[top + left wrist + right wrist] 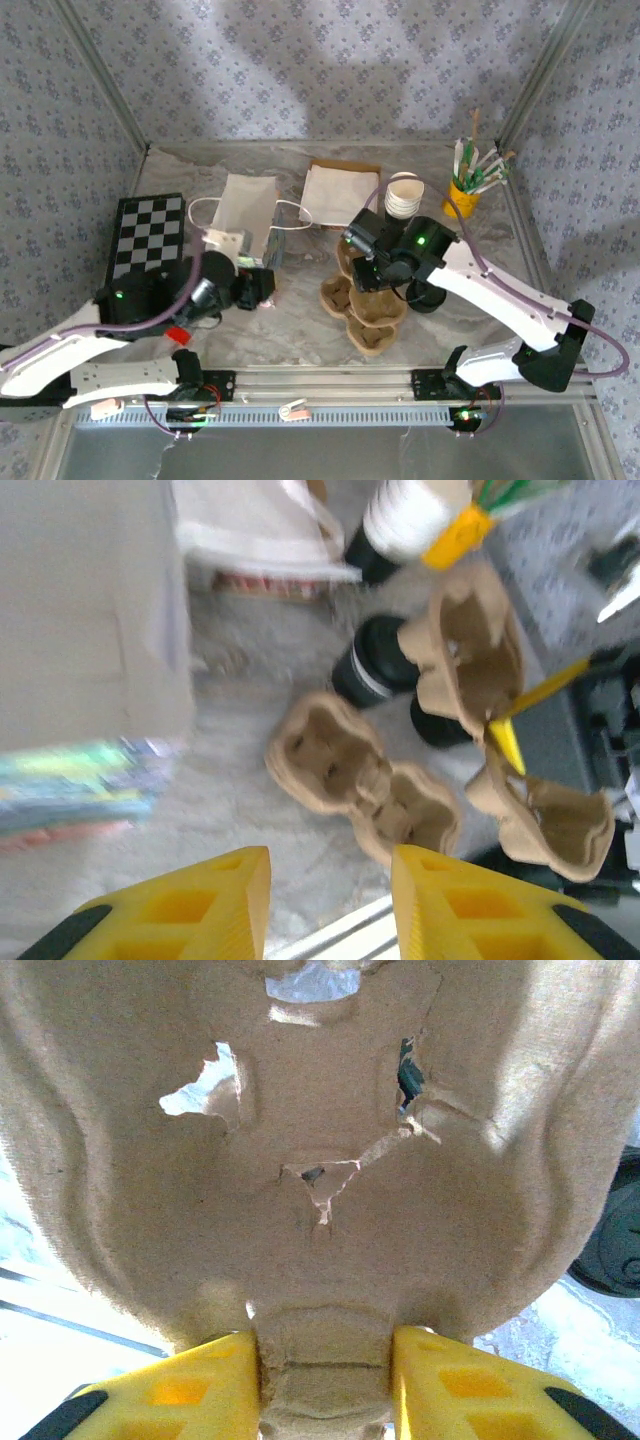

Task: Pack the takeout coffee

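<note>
None of the packing looks done yet. The takeout coffee, a small dark paper cup with a round black plastic lid, sits on the bench. It is just beside the brown pressed-paper cup tray, not in any of its hollows. The hollows that can be seen hold nothing.

The right gripper pinches a ridge of the tray. The tray does not lie flat. The left gripper is partly open with nothing between its fingers, and it is apart from the cup.

What seems left is to pick up the cup and set it down in a hollow. The cup seems to stand up straight. Its long way runs up and down, with the lid on top.
</note>
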Available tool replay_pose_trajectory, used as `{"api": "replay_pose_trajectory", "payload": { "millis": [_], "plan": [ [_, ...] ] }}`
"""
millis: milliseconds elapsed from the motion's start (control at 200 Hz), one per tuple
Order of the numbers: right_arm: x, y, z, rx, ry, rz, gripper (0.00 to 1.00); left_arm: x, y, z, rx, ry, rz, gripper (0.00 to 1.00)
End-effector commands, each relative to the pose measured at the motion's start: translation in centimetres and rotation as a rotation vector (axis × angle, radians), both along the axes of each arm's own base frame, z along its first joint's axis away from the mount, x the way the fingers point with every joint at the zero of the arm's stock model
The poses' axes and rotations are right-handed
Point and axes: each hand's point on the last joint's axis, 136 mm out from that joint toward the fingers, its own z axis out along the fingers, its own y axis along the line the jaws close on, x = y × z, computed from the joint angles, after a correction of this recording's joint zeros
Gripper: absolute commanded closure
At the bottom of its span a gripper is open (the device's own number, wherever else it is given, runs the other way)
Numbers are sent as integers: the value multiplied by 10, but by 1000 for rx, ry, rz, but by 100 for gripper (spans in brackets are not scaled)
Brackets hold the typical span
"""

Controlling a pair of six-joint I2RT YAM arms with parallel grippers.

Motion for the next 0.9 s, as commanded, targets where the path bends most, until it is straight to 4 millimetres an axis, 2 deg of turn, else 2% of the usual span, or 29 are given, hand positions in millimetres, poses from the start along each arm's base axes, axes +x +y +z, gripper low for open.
{"api": "replay_pose_trajectory", "payload": {
  "millis": [0, 70, 215, 390, 540, 725, 895],
  "plan": [
    [-2, -9, 19, 12, -5, -20, 63, 15, 43, 15, 217, -78, 74, 62],
    [1, -8, 27, 31, -16, -29, 63, 28, 56, 29, 281, -102, 118, 59],
    [9, 1, 44, 88, -36, -40, 63, 58, 82, 32, 398, -71, 219, 57],
    [20, 13, 60, 132, -68, -42, 63, 97, 100, 8, 431, 44, 275, 53],
    [25, 22, 66, 145, -74, -33, 63, 119, 98, -16, 408, 127, 250, 51],
    [28, 25, 73, 149, -83, -28, 63, 128, 98, -39, 369, 205, 228, 54],
    [32, 26, 81, 159, -102, -45, 63, 123, 87, -50, 324, 255, 181, 67]
  ]
}}
